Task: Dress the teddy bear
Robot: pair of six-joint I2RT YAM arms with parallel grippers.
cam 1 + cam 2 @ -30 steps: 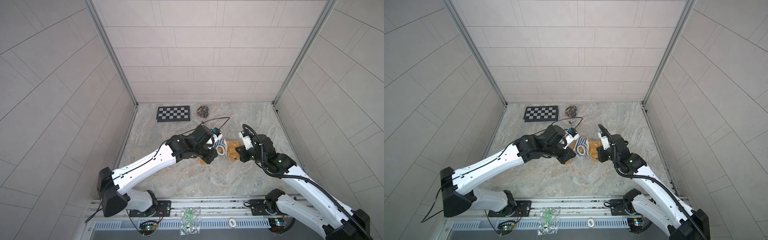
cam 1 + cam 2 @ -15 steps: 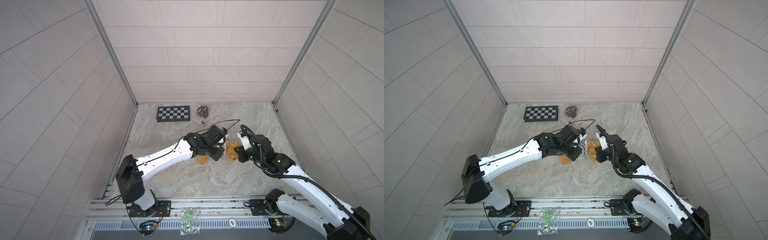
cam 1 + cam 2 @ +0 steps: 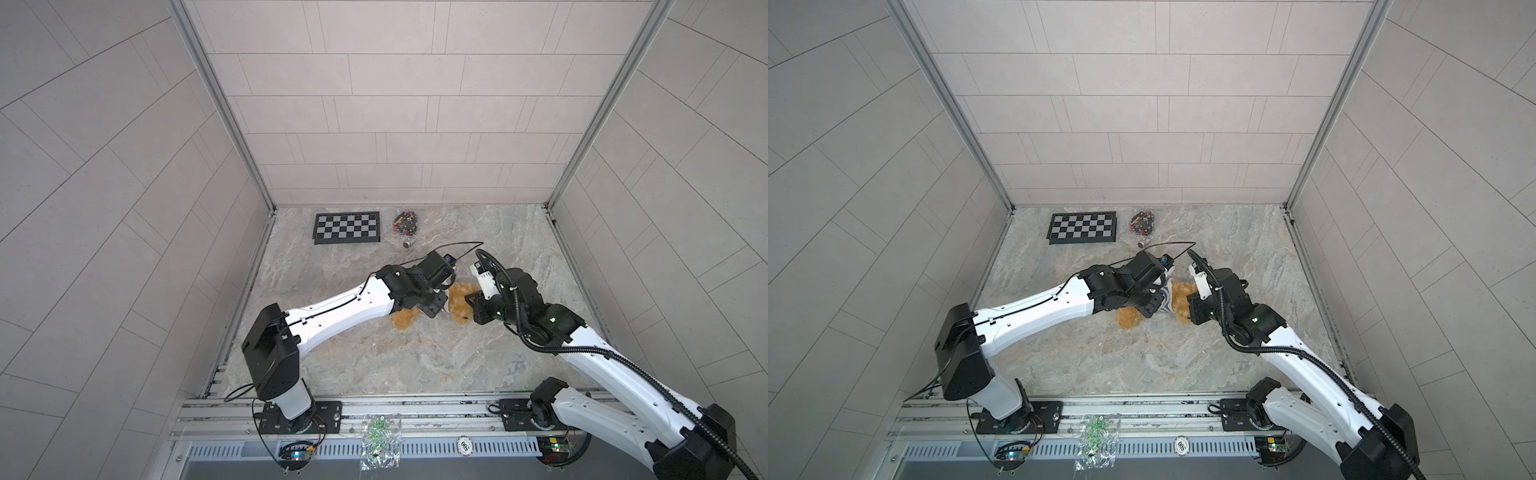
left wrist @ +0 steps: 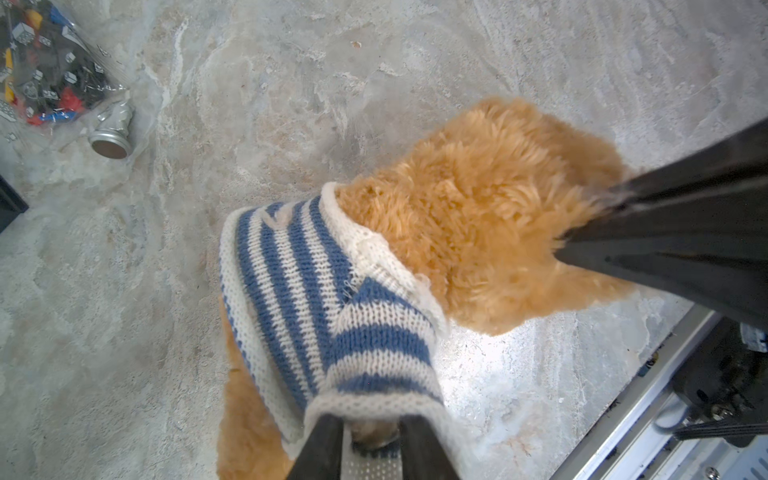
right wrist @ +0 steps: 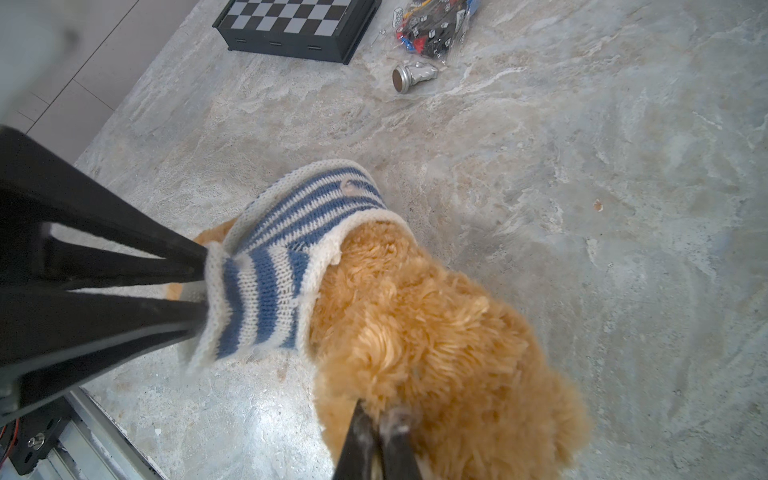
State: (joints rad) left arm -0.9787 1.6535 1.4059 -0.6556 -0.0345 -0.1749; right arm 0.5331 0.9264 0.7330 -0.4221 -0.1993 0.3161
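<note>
**A:** Start at the left hand. What is it doing?

**B:** The left hand (image 4: pixel 369 419) has its fingers (image 4: pixel 320 449) partway apart. The tips are tucked at a white-edged opening of the striped shirt (image 4: pixel 299 270), a cuff by the look of it. A tuft of fur shows in the gap. I can't tell whether the knit is actually gripped.

**A:** And the right hand?

**B:** The right hand (image 5: pixel 376 409) is pressed together, pinching fur on the head of the teddy bear (image 5: pixel 436 332).

**A:** Where does the bear lie?

**B:** In the middle of the counter (image 4: pixel 291 104), strung between the two hands. In both top views its head is against the right hand and the shirted torso is in the middle. The bare furry lower end pokes out past the left hand.

**A:** So the long axis?

**B:** It runs from one hand to the other. The collar is round the neck and the head is out.

**A:** What does the coming move turn on?

**B:** As I judge it, the shirt has to travel down the body, away from the head, so from the right hand toward the left. The left hand is the one at the cloth, so it draws while the right anchors the far end. If the pull goes off that line, I'd expect the bear to swivel rather than the knit to slide.
</note>
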